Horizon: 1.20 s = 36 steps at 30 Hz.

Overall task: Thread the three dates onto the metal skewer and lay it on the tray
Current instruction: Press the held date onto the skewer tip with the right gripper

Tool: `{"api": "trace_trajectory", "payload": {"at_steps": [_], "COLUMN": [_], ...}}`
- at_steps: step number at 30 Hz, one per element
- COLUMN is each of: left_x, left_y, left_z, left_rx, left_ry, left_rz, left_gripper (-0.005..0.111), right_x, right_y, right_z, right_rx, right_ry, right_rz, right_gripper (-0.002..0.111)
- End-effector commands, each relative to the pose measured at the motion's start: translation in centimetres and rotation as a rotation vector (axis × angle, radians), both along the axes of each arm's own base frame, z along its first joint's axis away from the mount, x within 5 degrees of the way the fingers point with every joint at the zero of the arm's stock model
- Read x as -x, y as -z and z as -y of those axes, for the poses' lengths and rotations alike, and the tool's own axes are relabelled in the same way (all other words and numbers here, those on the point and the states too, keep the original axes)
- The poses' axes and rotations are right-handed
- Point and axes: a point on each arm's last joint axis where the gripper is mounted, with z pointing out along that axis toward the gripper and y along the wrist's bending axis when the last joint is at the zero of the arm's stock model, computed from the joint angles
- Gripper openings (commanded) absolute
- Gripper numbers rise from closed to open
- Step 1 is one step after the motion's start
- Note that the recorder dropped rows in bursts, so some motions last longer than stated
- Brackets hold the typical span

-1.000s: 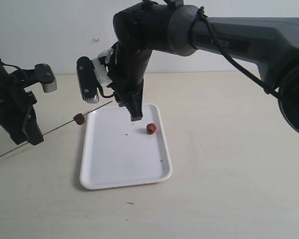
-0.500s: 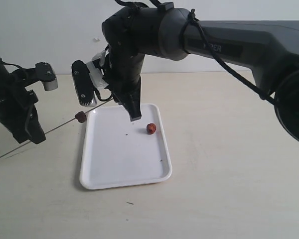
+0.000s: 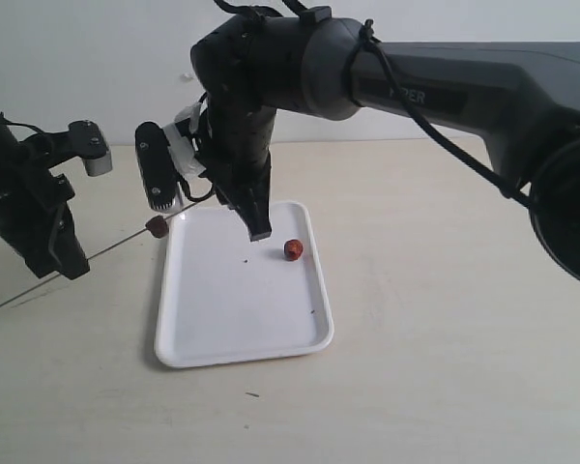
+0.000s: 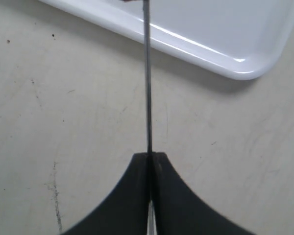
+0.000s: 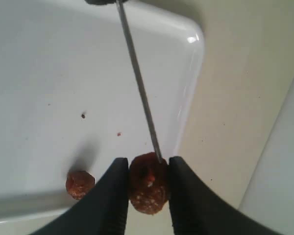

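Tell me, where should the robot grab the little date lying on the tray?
Pinch the loose date across its round middle, coming straight down. It lies on the flat tray floor close to a rim, so a sideways reach would likely hit that.

My jaws stand closed on a date [image 5: 148, 183], one dark finger [image 5: 107, 205] pressed to each side of the wrinkled reddish-brown lump; the metal skewer [image 5: 137, 81] runs as a thin straight grey line across the view and ends at the date's upper edge, touching it, though I cannot tell whether its tip has gone in; a second date [image 5: 80, 184] lies on the white tray [image 5: 186, 54], just beside my finger; a dark speck [image 5: 83, 115] and a reddish speck [image 5: 118, 133] mark the tray's floor; past its rounded corner lies the beige tabletop [image 5: 235, 98].
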Motion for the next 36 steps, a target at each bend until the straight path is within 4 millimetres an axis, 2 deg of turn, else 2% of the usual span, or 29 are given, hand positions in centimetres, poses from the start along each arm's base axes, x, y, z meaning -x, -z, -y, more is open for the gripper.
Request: {"api": "trace_trajectory", "payload": {"at_steps": [1,19,36], "left_x": [0.07,0.15,0.07], "left_y": [-0.11,-0.16,-0.16], "left_z": [0.0,0.17,0.17], "left_rx": [0.013,0.033,0.034], "left_ry": [-0.013,-0.022,-0.031], "left_rz": [-0.001,-0.013,-0.006], "left_gripper": [0.0,0.0,0.0], "right_x": [0.38,-0.14,0.19], "right_y": [-0.55,-0.95,-0.74], "right_z": [-0.43,-0.36,-0.43], "right_rx": [0.019,0.029,0.01], "right_ry": [-0.013,0.037,0.054], "right_rz": [0.024,0.11,0.065], "right_gripper": [0.028,0.028,0.028]}}
